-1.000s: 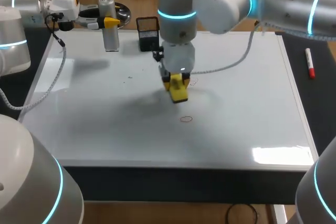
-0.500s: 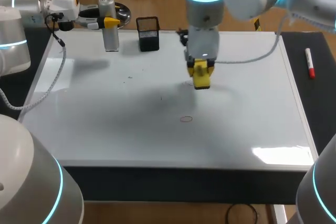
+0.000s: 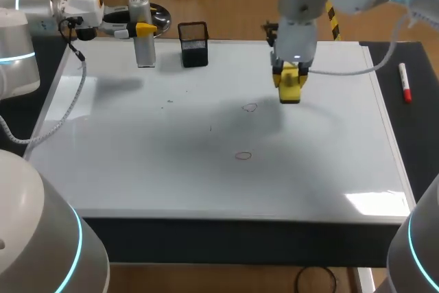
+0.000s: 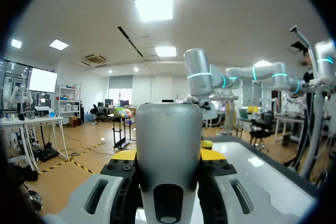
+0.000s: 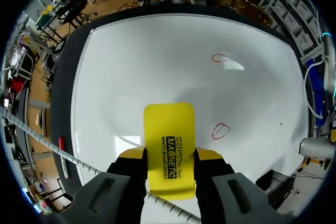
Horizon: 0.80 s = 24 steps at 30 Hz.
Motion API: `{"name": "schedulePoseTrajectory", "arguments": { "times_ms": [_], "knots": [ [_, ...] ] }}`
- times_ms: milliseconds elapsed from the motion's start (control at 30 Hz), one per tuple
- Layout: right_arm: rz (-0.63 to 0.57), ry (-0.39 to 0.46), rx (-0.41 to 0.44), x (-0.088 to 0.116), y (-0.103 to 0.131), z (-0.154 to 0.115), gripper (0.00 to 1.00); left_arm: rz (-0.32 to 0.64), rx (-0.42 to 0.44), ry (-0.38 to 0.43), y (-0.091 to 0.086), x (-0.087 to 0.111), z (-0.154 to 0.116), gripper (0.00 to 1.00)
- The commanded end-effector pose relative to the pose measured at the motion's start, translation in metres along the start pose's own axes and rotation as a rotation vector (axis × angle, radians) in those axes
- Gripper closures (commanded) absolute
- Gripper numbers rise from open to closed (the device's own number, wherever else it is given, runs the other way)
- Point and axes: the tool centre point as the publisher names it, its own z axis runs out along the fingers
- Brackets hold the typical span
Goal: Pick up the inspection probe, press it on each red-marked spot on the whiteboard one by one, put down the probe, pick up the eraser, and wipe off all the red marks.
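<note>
Whiteboard lies beneath right arm, jaws pinching yellow eraser.

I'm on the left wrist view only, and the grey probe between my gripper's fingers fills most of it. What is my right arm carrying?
Observer: The right gripper is shut on the yellow eraser, over the back right part of the whiteboard.
Operator: Any red marks on the board?
Observer: Two. One red mark lies beside the eraser toward the board's middle, the other red mark nearer the front edge.
Operator: Where is my probe?
Observer: The probe is held upright in the left gripper, above the board's back left edge, with a black holder beside it.
</note>
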Motion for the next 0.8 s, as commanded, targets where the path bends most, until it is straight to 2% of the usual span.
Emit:
{"name": "schedulePoseTrajectory", "arguments": {
  "times_ms": [33,400,800],
  "knots": [
    [0.017,-0.018,-0.008,0.015,-0.015,0.001,1.0,0.001,-0.001,0.0,-0.001,0.0,0.0,1.0],
    [0.078,-0.046,-0.003,0.051,-0.036,0.002,1.0,0.001,-0.001,0.0,-0.001,0.0,0.0,1.0],
    [0.105,0.009,-0.032,0.074,-0.03,-0.001,1.0,0.001,-0.001,0.0,-0.001,0.0,0.0,1.0]
  ]
}}
